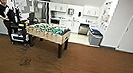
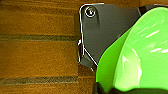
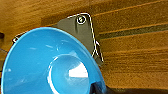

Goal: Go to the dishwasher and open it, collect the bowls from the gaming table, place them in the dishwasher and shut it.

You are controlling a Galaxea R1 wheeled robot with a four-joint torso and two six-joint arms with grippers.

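Green bowl [image 2: 140,55] fills our left wrist view, blue bowl [image 3: 50,62] our right; we cannot tell either gripper's grip. Far across brown carpet [image 1: 90,68], the dishwasher [image 1: 83,29] stands beyond a foosball table [image 1: 49,32].

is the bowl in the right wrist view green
No, the bowl seen from the right wrist is bright blue, shown with its inside facing the camera above the brown floor.
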